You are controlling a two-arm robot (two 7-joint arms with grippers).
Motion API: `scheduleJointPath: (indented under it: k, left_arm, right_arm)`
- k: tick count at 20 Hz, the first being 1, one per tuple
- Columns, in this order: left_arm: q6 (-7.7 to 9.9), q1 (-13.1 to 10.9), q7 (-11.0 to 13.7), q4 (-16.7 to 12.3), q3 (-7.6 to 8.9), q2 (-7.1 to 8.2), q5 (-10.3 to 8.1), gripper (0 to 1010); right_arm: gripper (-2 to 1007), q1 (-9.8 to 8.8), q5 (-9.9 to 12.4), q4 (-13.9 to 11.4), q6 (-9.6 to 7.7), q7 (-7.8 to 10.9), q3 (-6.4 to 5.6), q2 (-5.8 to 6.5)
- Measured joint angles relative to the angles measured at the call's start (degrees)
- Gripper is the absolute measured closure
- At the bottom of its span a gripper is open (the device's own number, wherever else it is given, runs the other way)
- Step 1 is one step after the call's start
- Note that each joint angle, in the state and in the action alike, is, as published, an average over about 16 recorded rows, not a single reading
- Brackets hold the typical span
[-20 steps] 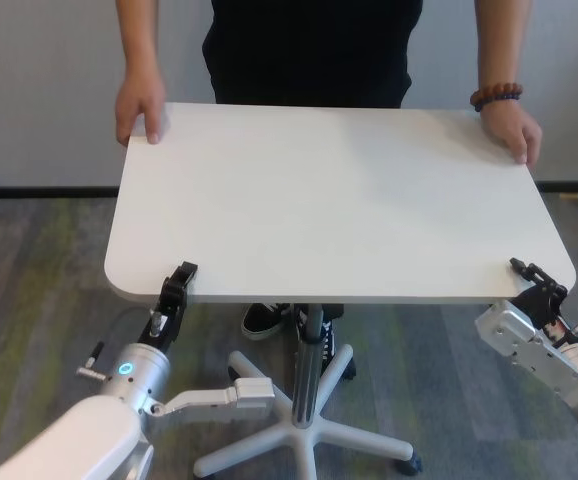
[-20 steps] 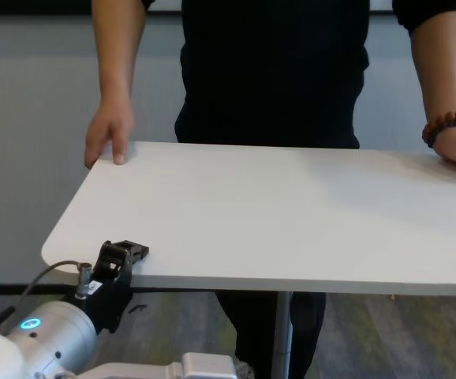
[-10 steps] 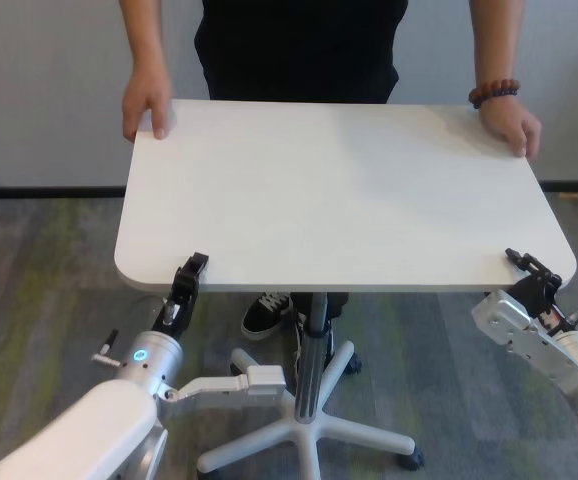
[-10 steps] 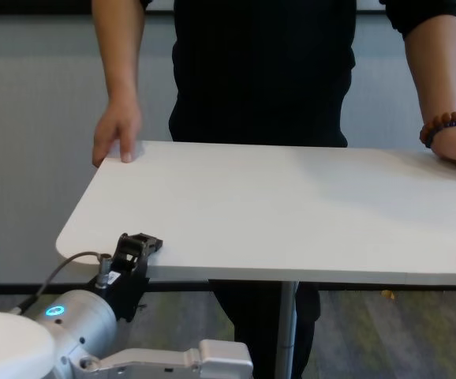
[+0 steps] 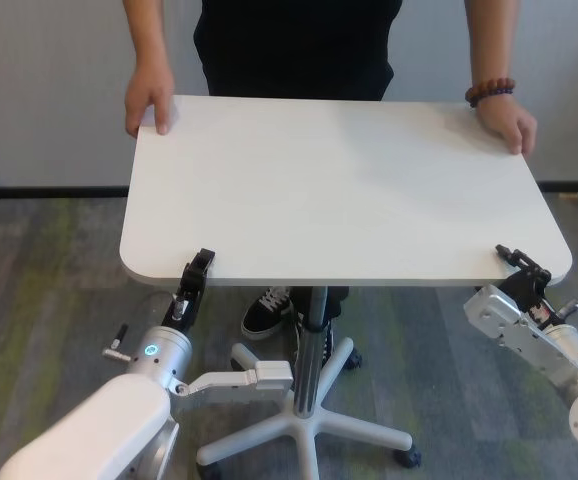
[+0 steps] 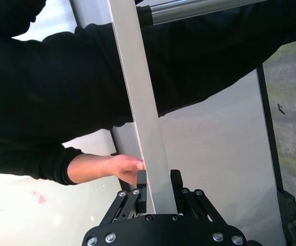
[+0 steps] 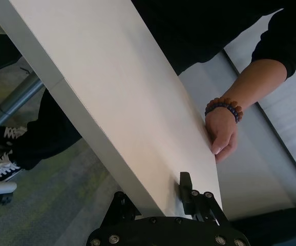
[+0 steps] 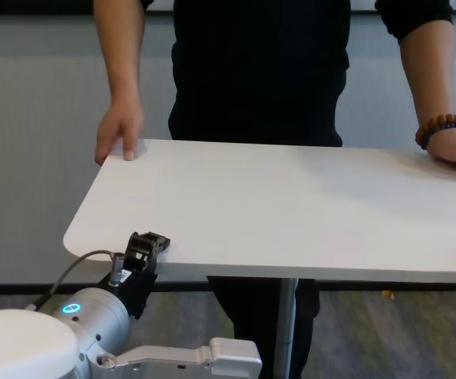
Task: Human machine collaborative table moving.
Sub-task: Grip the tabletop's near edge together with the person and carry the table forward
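At the near-left corner of the bench (image 5: 339,180), the left gripper (image 5: 197,275) is reaching up from the silver-grey left arm (image 5: 154,360) and clamping the thin white edge, its fingers (image 6: 142,185) closing on the bench top from above and below, as the left wrist view is showing. At the far-left corner, the human (image 5: 299,45), in a black top, is resting one hand (image 5: 149,98) over the rim with the thumb lying on the top surface. The white rectangular top with rounded corners is sitting between robot and person, level, and is standing on a silver centre post (image 5: 311,345) that is running down to a white star-shaped base with castors (image 5: 304,430) on the grey carpet; a dark shoe (image 5: 266,312) of the person is showing under the near edge beside the post. At the far-right corner, the person's other hand (image 5: 506,122), wearing a brown beaded bracelet (image 5: 491,92) on the wrist, is pressing on the top with the fingertips curling over the side rim. At the near-right corner, the right gripper (image 5: 519,265) is coming in from the right arm (image 5: 539,345) and gripping the edge, its fingers (image 7: 186,184) pinching the bench top between them in the right wrist view.
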State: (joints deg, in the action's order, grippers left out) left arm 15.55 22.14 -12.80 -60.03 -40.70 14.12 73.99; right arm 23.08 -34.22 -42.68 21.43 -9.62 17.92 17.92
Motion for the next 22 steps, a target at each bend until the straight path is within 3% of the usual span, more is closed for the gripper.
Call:
scheduleJointPath:
  k: [10,22]
  left_arm:
    - [0.70,0.88,-0.70,2.67,-0.42,-1.04,-0.15,721]
    - [0.87,1.33,-1.15,4.44,-0.32,-1.69,-0.56,721]
  right_arm:
    - [610,2.82,-0.04,5.28,1.85,-1.08,1.21,-1.09]
    - [609,3.69,0.20,7.18,2.67,-1.57,1.47,-1.52]
